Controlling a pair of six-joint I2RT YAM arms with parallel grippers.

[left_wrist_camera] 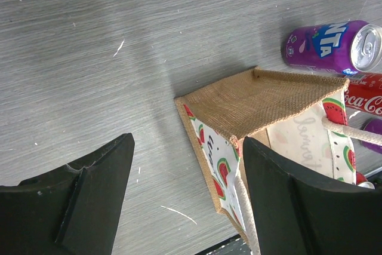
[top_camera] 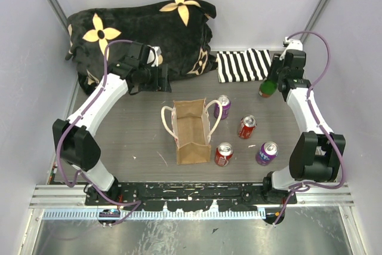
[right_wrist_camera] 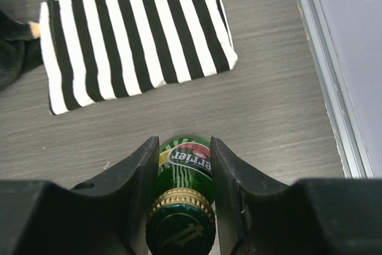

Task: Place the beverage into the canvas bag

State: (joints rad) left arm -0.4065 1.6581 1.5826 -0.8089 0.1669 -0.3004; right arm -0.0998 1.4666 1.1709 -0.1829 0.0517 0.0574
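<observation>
The beverage, a green Perrier bottle (top_camera: 267,89) (right_wrist_camera: 185,165), is held up over the back right of the table. My right gripper (top_camera: 273,83) (right_wrist_camera: 184,147) is shut on it, with both fingers pressed against its neck below the gold-rimmed cap. The tan canvas bag (top_camera: 191,132) (left_wrist_camera: 262,97) sits mid-table with a cream handle out to each side. My left gripper (top_camera: 158,79) (left_wrist_camera: 188,147) is open at the bag's far left corner. In the left wrist view the bag's rim and a handle (left_wrist_camera: 242,207) lie just inside the right finger (left_wrist_camera: 298,201), which holds nothing.
Several cans lie around the bag's right side: a purple Fanta can (top_camera: 222,106) (left_wrist_camera: 331,46), a red Coke can (top_camera: 247,126) (left_wrist_camera: 364,101), another red can (top_camera: 224,153) and a purple one (top_camera: 267,153). A black flowered cushion (top_camera: 143,28) and a striped cloth (top_camera: 243,65) (right_wrist_camera: 137,34) lie at the back.
</observation>
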